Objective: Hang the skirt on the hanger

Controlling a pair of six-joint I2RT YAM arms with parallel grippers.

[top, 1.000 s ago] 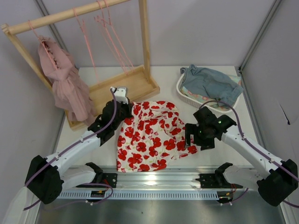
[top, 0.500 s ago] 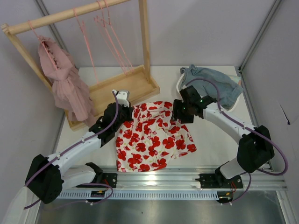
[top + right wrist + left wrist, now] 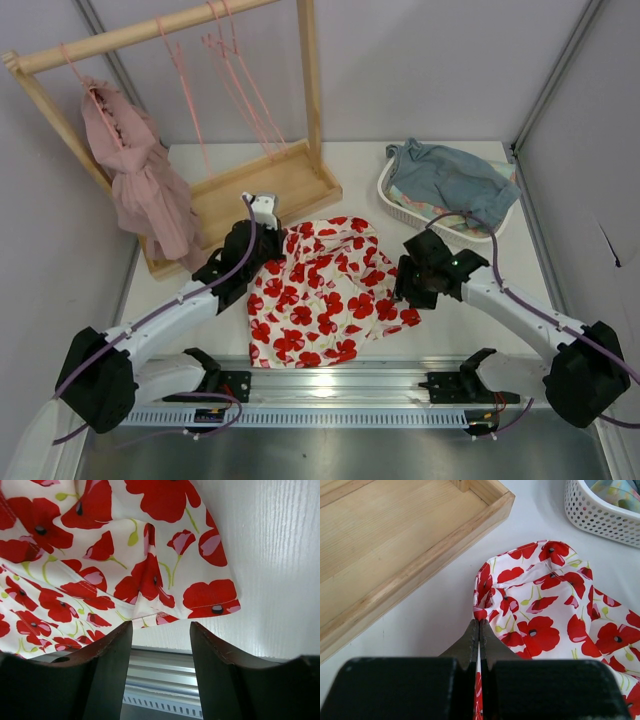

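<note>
The left gripper (image 3: pixel 272 243) (image 3: pixel 479 630) is closed, its two fingers pressed together on the left edge of the skirt (image 3: pixel 325 295) (image 3: pixel 545 625), just near of the skirt's far-left corner. You see the pinch best in the left wrist view: the red-flowered cloth passes between the finger pads and folds up just beyond the tips.

The right gripper (image 3: pixel 412 285) (image 3: pixel 160 625) is about half open and grips nothing. In the right wrist view its fingers (image 3: pixel 107 665) both stand to the left of the skirt's near-right corner. From these views you cannot tell whether they touch the cloth or hang just above it.

The skirt lies spread on the white table (image 3: pixel 450 320) (image 3: pixel 270 555), between the two arms. Its far edge lies close to the near corner of the wooden tray (image 3: pixel 270 185) (image 3: pixel 395 540) but does not touch it. Its near edge reaches the metal rail (image 3: pixel 330 385) (image 3: pixel 165 680) at the near side of the table.

The hangers (image 3: pixel 235 75) are thin and pink. They hang from the top bar of the wooden rack (image 3: pixel 150 30) at the far left, well apart from the skirt and from both grippers. Near the left end of the same bar hangs a dusty-pink ruffled garment (image 3: pixel 140 180).

At the far right stands a white perforated basket (image 3: pixel 400 210) (image 3: pixel 600 515), which holds a blue-grey cloth (image 3: pixel 450 175).
</note>
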